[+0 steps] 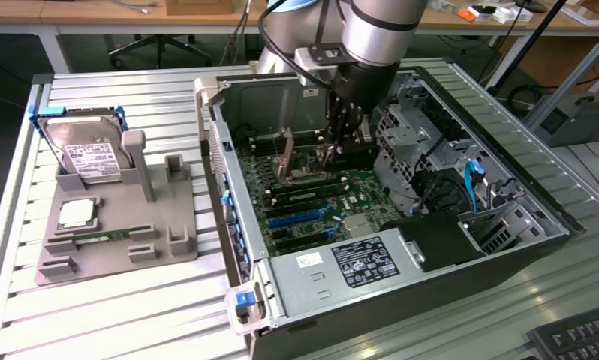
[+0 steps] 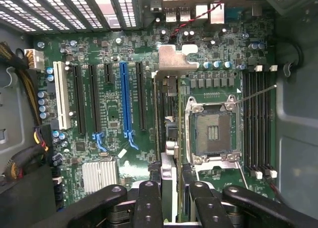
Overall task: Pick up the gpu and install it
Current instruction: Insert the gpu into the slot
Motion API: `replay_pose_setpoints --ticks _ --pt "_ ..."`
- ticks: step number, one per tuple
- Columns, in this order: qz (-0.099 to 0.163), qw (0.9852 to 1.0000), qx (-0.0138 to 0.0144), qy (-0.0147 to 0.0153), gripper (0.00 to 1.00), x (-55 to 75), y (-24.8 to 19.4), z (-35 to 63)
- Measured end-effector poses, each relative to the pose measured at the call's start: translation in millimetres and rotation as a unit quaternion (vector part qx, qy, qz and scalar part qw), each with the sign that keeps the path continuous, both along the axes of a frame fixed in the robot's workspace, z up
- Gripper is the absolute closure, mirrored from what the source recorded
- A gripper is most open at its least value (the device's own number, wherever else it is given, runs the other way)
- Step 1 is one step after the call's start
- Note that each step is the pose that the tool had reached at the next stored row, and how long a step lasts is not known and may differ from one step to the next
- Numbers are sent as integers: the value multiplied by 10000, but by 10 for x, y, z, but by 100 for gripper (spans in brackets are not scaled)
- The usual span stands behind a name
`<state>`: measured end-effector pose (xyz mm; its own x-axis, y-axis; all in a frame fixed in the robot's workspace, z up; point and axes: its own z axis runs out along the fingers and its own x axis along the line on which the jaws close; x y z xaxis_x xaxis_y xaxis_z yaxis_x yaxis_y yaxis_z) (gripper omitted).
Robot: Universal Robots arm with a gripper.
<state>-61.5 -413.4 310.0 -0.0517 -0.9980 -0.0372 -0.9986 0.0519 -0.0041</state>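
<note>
Indoors, a ribbed metal counter (image 1: pixel 119 90) is carrying an open PC case (image 1: pixel 540 225) and a grey holder (image 1: pixel 119 225) with a hard drive (image 1: pixel 87 154). Desks are standing behind. The end effector (image 2: pixel 171 188) is gripping the gpu (image 2: pixel 168 173) edge-on above the motherboard (image 2: pixel 114 109), beside the blue slot (image 2: pixel 125 99). Labels are staying unreadable.

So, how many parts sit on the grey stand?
3: a hard drive upright at the far end, a processor chip in the middle, a memory stick nearer. None seems hidden.
</note>
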Motion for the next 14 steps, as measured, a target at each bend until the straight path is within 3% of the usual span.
replay_pose_setpoints --ticks 14 --pt "-5 10000 0 0 73 0 -116 -13"
